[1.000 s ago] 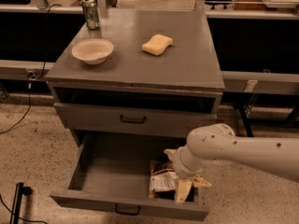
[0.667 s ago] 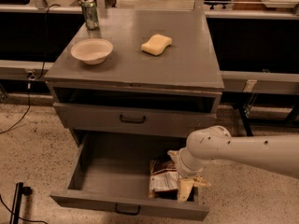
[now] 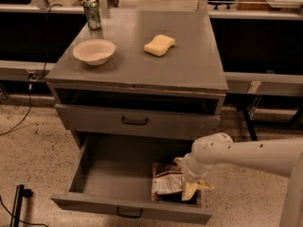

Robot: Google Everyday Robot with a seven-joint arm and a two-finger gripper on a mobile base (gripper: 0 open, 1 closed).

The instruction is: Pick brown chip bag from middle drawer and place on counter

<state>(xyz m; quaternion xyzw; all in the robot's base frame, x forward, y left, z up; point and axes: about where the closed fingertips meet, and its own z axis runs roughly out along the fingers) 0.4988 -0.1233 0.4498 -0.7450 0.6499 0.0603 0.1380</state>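
Note:
The brown chip bag (image 3: 166, 181) lies in the right front part of the open middle drawer (image 3: 109, 178), its white label panel facing up. My gripper (image 3: 191, 186) comes in from the right on the white arm and reaches down into the drawer at the bag's right edge, its tan fingers touching or right over the bag. The counter (image 3: 189, 65) is the grey cabinet top above.
On the counter stand a white bowl (image 3: 94, 51), a yellow sponge (image 3: 159, 45) and a green can (image 3: 92, 14) at the back left. A shut drawer with a dark handle (image 3: 135, 121) sits above the open one. Speckled floor lies on both sides.
The arm and gripper have shifted slightly over the bag in the drawer. The bag stays in the drawer's right front corner.

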